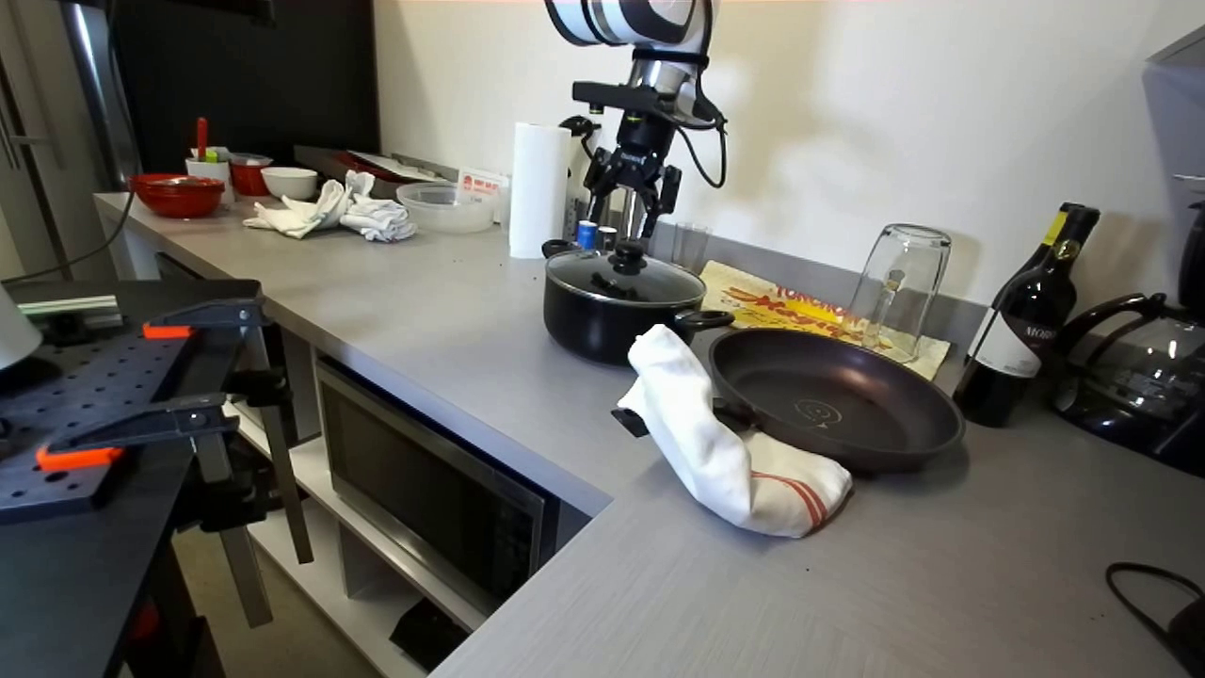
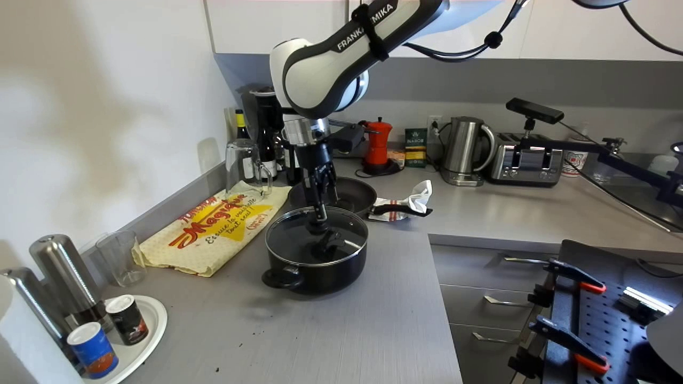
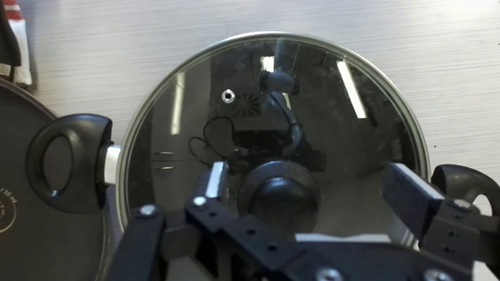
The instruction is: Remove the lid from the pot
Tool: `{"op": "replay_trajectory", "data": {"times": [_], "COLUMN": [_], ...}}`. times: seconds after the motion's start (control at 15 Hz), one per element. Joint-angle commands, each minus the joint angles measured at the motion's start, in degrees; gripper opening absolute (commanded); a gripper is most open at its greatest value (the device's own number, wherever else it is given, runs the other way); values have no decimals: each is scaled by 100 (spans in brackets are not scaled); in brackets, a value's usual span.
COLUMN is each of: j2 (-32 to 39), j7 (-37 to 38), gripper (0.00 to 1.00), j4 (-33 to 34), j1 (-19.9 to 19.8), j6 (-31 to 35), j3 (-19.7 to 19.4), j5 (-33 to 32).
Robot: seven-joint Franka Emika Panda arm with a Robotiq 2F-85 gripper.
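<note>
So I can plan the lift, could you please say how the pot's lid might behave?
The lid is probably stiff yet fragile, since its reflective surface looks like glass. Its rounded, shiny knob could slip in a grip.

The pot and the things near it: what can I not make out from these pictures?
Inside of the pot: hidden in all views by the dark, reflecting lid.
Frying pan: cut off by the wrist view's left edge.
Pan handle: middle covered by the white cloth in an exterior view.
</note>
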Motion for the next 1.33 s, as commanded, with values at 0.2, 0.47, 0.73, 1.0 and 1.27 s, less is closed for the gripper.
{"op": "replay_trajectory", "data": {"times": [0.2, 0.47, 0.73, 1.0, 1.27], "j2": [685, 955, 1150, 1287, 1377], "j7": [-243, -331, -372, -425, -484], "gripper": [100, 100, 100, 73, 42], "j4": [969, 1373, 1693, 1924, 2085], "j1": [96, 89, 90, 86, 73], "j6": [-540, -734, -837, -949, -1050], "j3": [-83, -87, -74, -67, -61], "j5": [-85, -64, -36, -14, 6]}}
